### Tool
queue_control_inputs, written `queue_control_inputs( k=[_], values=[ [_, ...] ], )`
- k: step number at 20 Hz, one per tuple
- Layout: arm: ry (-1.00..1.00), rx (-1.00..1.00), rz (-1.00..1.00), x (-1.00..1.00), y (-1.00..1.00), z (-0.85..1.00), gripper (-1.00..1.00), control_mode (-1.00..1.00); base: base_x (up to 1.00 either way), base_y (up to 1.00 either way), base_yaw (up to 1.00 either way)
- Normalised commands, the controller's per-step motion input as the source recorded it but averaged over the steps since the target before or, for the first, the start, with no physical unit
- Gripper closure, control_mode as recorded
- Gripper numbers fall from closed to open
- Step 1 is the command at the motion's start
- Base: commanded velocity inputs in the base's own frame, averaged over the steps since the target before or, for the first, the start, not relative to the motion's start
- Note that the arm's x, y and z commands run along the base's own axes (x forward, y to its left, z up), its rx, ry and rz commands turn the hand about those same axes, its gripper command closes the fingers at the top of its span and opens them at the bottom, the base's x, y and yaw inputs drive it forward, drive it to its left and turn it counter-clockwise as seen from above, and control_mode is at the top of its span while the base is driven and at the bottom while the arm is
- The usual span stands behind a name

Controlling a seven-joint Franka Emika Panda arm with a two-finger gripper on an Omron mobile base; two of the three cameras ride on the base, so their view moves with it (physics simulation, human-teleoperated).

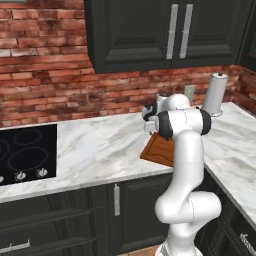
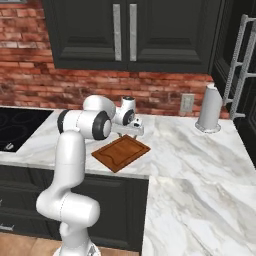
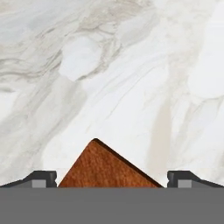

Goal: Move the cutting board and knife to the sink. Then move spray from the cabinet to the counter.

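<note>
- We see the cutting board (image 2: 121, 152) as a thin, roughly square reddish-brown wooden slab with a groove running round just inside its rim; it lies flat on the counter (image 2: 190, 150), turned so its corners point outward like a diamond.
- In the left base view the board (image 1: 159, 150) is partly hidden behind the white arm, and only its left portion shows.
- In the hand view one corner of the board (image 3: 107, 168) pokes up at 6 o'clock, its dark edge sharp against the pale marble (image 3: 113, 78).
- Our gripper (image 3: 112, 179) stands wide apart; the board's corner sits in the gap between the two dark fingertips (image 3: 43, 178) but we cannot tell that either touches it.
- In the right base view the hand (image 2: 131, 126) hovers above the board's far corner, at about 12 o'clock from the board's middle.
- The board's near corner lies close to the counter's front edge, at 6 o'clock.
- Open veined marble stretches from the board toward 3 o'clock, as far as a tall pale cylinder (image 2: 209, 109) standing near the brick wall (image 2: 30, 75).
- Toward 9 o'clock, the black cooktop (image 1: 25, 155) sits well apart from the board, with bare marble between.
</note>
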Motion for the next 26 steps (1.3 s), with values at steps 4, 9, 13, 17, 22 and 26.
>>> queue_control_inputs(
  k=[4,9,13,17,22,26],
  values=[
    [0.00,0.00,0.00,0.00,0.00,0.00,-1.00,1.00,-0.36,0.09,-0.05],
    [0.00,0.00,0.00,0.00,0.00,0.00,-1.00,1.00,-0.25,0.16,-0.03],
    [0.00,0.00,0.00,0.00,0.00,0.00,-1.00,1.00,-0.32,0.13,-0.01],
    [0.00,0.00,0.00,0.00,0.00,0.00,-1.00,1.00,-0.49,0.08,0.00],
    [0.00,0.00,0.00,0.00,0.00,0.00,-1.00,1.00,-0.42,0.08,0.00],
    [0.00,0.00,0.00,0.00,0.00,0.00,-1.00,1.00,-0.11,0.04,0.00]
  ],
)
